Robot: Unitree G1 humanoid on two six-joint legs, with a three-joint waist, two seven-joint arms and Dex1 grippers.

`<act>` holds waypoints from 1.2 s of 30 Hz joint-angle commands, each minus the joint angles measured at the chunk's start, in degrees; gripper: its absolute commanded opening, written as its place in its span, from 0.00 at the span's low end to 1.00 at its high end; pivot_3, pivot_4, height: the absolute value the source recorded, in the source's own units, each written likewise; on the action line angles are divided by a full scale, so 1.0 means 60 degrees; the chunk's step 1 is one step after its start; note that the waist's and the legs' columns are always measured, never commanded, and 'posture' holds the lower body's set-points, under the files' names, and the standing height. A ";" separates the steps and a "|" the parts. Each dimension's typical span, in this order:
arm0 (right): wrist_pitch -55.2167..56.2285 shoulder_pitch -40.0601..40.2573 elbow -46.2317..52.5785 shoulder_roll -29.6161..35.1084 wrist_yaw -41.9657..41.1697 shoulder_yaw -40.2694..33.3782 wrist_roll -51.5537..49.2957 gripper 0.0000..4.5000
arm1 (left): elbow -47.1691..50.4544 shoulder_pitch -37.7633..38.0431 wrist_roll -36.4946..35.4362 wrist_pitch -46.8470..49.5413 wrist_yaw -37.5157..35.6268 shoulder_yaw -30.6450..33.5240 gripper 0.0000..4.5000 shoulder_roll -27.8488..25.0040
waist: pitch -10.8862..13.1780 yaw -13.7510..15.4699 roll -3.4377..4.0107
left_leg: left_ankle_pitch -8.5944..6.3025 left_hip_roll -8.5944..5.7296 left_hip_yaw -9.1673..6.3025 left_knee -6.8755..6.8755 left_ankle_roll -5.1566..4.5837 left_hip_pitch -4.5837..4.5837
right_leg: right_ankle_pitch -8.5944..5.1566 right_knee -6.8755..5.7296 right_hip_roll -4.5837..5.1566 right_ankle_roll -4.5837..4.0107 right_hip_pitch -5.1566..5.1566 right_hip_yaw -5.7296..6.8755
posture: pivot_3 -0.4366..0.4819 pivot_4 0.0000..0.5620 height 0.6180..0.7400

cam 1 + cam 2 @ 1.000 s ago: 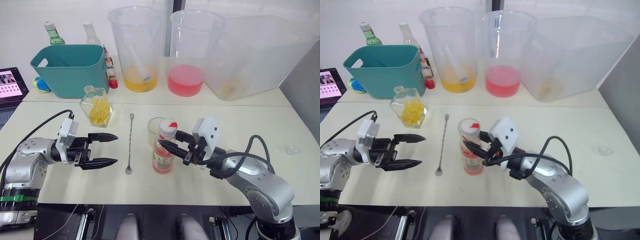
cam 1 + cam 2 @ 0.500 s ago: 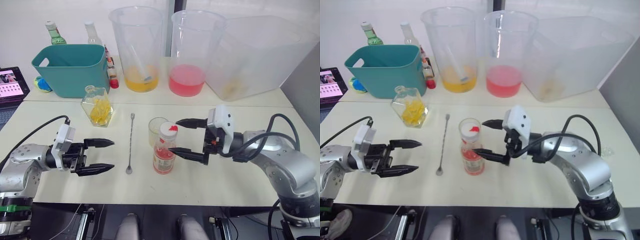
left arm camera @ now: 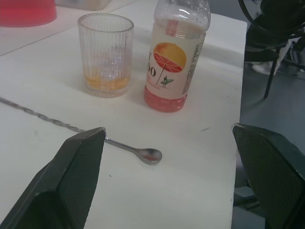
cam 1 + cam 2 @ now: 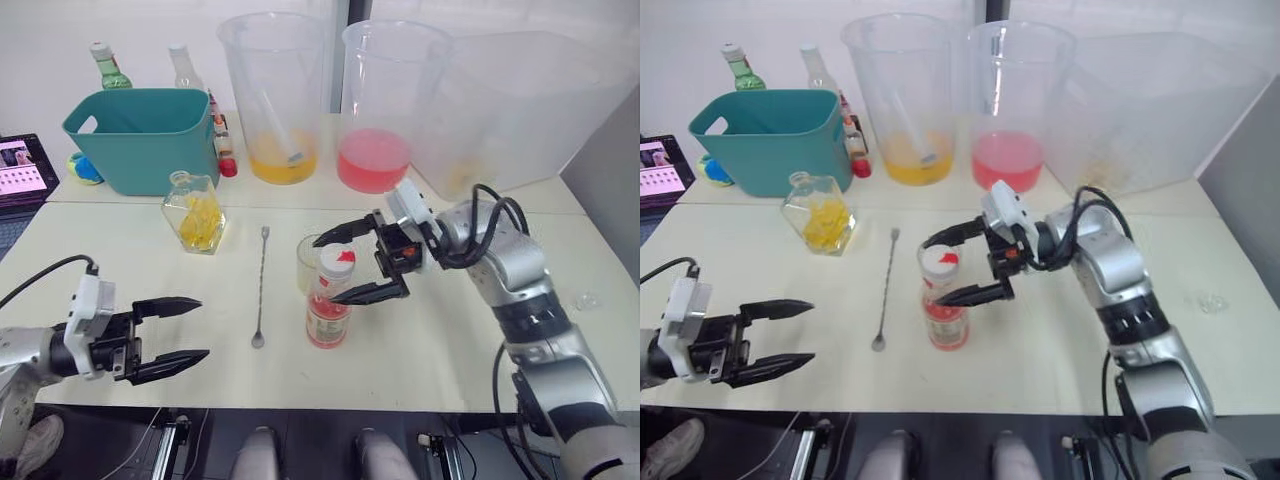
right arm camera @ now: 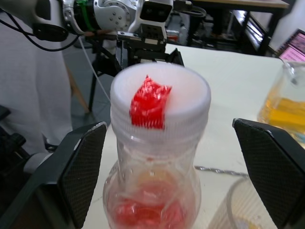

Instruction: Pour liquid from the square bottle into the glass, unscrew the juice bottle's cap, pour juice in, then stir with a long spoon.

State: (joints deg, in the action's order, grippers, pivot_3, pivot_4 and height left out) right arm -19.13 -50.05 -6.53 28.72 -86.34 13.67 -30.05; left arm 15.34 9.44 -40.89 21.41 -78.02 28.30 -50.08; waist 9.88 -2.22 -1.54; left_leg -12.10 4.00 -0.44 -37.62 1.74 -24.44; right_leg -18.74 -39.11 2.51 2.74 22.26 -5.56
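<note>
Your right gripper [image 4: 358,262], jaws wide, straddles the cap [image 4: 337,261] on the upright juice bottle [image 4: 326,310]; left gripper [image 4: 182,327], wide too, sits farther off.

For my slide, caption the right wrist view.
Open right gripper straddles the juice bottle, its white cap still on.

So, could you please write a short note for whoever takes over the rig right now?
Right tool: open, fingers either side of the cap, not gripping.
Left tool: open, low over the near table edge, holding nothing.
Juice bottle stands upright, capped, beside the glass. Long spoon lies flat on the table. Square bottle stands in front of the teal basket.
Done: the glass holds a little yellow liquid.
Left: unscrew the cap, pour juice, stir.
</note>
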 commanded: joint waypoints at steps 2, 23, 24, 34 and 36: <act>0.0208 -0.0315 -0.0168 -0.0235 -0.0614 0.0025 0.0025 0.99 | 0.0801 0.0462 -0.0298 0.0084 0.0465 0.0669 1.00 0.0096 | 0.0000 0.0000 0.0000 | 0.0000 -0.0002 0.0001 0.0000 0.0000 0.0000 | 0.0000 0.0000 0.0003 0.0000 -0.0001 0.0000 | 0.48 0.27 0.89; -0.1541 0.1572 0.3014 0.0331 0.1972 -0.1036 -0.0386 0.38 | 0.0115 -0.0814 -0.0087 -0.0107 0.0503 -0.0749 1.00 0.0168 | 0.0001 0.0046 0.0002 | 0.0000 -0.0007 0.0000 0.0011 0.0002 0.0001 | 0.0000 0.0003 0.0002 0.0000 0.0000 -0.0001 | 0.48 0.27 0.89; -0.2066 0.1867 0.3700 0.0399 0.2663 -0.1219 -0.0498 0.38 | -0.0074 -0.1016 -0.0044 -0.0145 0.0410 -0.0924 1.00 0.0172 | 0.0001 0.0063 0.0004 | 0.0000 -0.0006 0.0001 0.0011 0.0002 0.0002 | 0.0000 0.0003 0.0002 0.0000 0.0000 -0.0002 | 0.48 0.27 0.89; -0.5106 0.3964 0.7649 -0.0769 0.8216 -0.2086 -0.1428 0.38 | -0.1905 -0.3113 0.0454 -0.0581 -0.0627 -0.2606 1.00 0.0490 | -0.0001 0.0044 -0.0001 | 0.0007 -0.0010 0.0003 0.0025 0.0012 0.0003 | 0.0000 0.0003 -0.0004 0.0000 0.0004 -0.0011 | 0.48 0.27 0.89; -0.4978 0.4361 0.8003 -0.0818 0.8849 -0.1834 -0.0878 0.38 | -0.2211 -0.3529 0.0574 -0.0653 -0.0848 -0.2921 1.00 0.0555 | -0.0001 0.0030 -0.0001 | 0.0007 -0.0010 0.0002 0.0025 0.0012 0.0001 | 0.0000 0.0004 -0.0003 0.0000 0.0005 -0.0010 | 0.48 0.27 0.89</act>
State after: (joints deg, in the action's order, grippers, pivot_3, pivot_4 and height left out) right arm -49.59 -24.92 37.67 24.15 -37.07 2.80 -36.73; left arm 2.80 -10.05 -38.10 18.62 -81.56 11.41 -46.65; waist 9.88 -2.04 -1.55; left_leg -12.05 3.94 -0.43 -37.47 1.81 -24.44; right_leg -18.75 -39.08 2.49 2.74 22.29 -5.62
